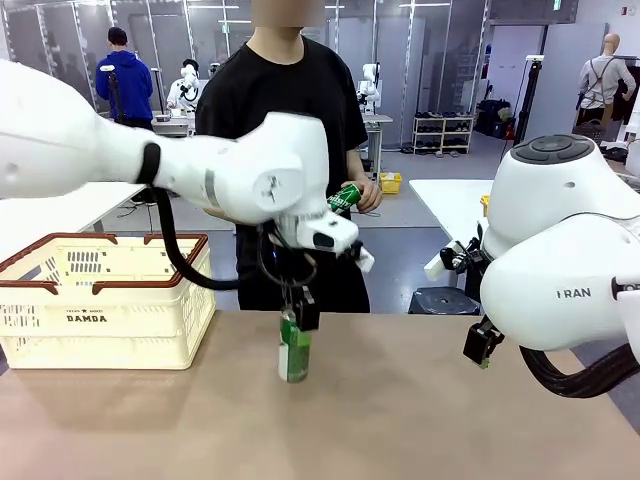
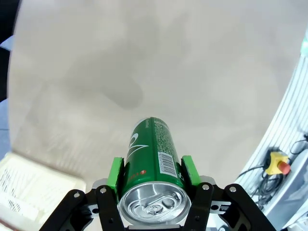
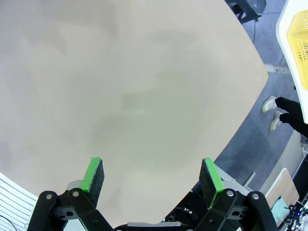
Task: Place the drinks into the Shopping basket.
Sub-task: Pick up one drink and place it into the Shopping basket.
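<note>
**A:** What is the left gripper (image 2: 151, 171) doing?

**B:** It is clamped on a green can (image 2: 153, 144). One green pad presses each side of the can just below the silver top, and the pull tab faces the wrist camera.

**A:** Where is that can?

**B:** It hangs upright under the gripper, over the middle of the table (image 1: 450, 420). From the front its base is clear above the tabletop.

**A:** And the Shopping basket (image 1: 100, 300)?

**B:** It sits on the table to the robot's left, well apart from the can, with the "DAMDA" side facing the front camera.

**A:** The right gripper (image 3: 153, 175)?

**B:** Its jaws are spread wide with nothing between them. Bare tabletop lies below, near the table's right edge.

**A:** Anything beyond that?

**B:** The person's hand (image 1: 368, 192) at the far side holds a second green can (image 1: 345, 197), which is tilted. A yellow mesh basket (image 3: 296, 43) stands off the table on another white surface.
</note>
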You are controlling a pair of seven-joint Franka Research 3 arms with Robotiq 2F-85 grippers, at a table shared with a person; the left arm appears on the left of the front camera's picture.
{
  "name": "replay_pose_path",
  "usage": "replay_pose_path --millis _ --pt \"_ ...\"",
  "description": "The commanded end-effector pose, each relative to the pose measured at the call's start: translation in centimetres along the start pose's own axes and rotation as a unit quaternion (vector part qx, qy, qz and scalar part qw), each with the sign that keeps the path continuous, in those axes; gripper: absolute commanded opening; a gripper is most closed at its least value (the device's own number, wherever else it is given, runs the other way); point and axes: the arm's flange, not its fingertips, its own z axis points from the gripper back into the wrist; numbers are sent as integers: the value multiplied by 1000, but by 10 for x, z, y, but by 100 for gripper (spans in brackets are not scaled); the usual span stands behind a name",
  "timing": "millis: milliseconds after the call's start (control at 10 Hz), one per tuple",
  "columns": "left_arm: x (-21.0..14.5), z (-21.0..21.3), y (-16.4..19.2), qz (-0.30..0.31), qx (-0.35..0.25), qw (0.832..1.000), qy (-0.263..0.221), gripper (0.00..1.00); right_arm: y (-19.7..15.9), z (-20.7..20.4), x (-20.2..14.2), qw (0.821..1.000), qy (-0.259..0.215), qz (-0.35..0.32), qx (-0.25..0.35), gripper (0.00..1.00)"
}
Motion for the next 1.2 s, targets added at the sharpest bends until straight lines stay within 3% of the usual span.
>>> replay_pose_path --millis 0,300,500,600,1100 --pt "-30 41 8 23 23 999 2 17 -1 0 -1 1000 0 3 1 100" --pt "-84 74 32 75 38 996 -7 17 -1 0 -1 1000 0 3 1 100" --pt "-103 85 36 78 49 995 -32 17 -1 0 -1 1000 0 3 1 100" --pt "-84 84 45 77 40 996 -9 17 -1 0 -1 1000 0 3 1 100" --pt "-84 84 45 77 40 996 -9 17 -1 0 -1 1000 0 3 1 100"
